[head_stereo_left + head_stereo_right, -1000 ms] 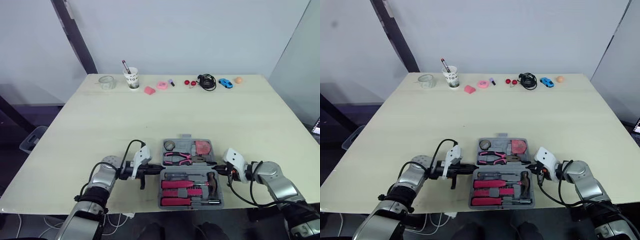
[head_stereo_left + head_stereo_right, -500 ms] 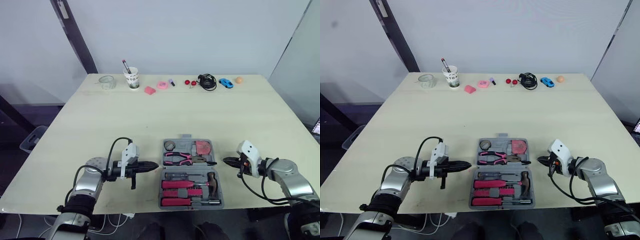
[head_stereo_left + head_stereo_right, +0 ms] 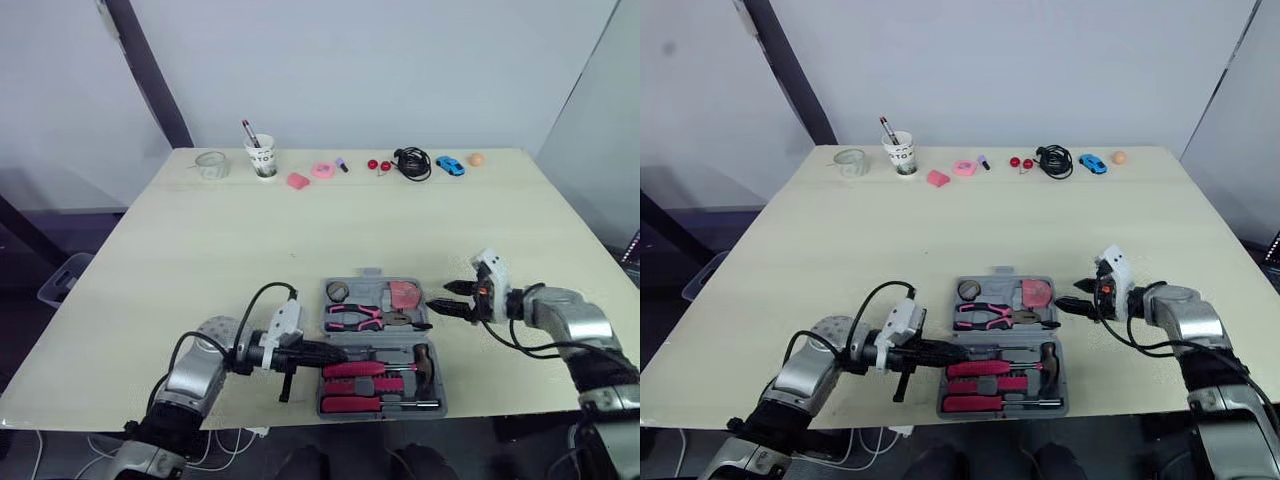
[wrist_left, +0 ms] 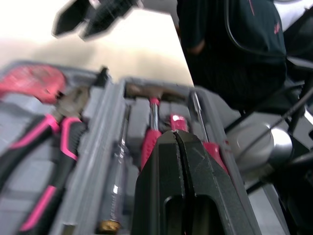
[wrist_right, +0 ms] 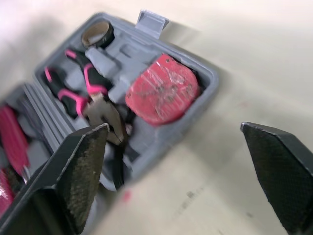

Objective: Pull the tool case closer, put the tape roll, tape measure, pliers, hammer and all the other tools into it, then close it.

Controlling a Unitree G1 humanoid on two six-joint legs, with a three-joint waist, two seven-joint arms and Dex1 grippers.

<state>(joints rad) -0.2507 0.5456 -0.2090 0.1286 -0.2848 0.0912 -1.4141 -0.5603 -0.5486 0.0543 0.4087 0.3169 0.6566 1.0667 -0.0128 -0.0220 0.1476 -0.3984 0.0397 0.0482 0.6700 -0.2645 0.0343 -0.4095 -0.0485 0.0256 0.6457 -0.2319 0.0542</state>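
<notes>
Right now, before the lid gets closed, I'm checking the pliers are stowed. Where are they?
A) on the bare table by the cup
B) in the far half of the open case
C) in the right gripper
B: the pliers lie in the far half of the open tool case, beside the red tape measure; the right gripper is open and empty.

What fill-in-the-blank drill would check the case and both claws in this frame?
The case is not yet closed; it lies ___.
The left claw, at the case's near half, is ___.
The right claw, beside the case, is ___.
The pliers have ___ handles.
Missing words: open; shut; open; pink.
</notes>
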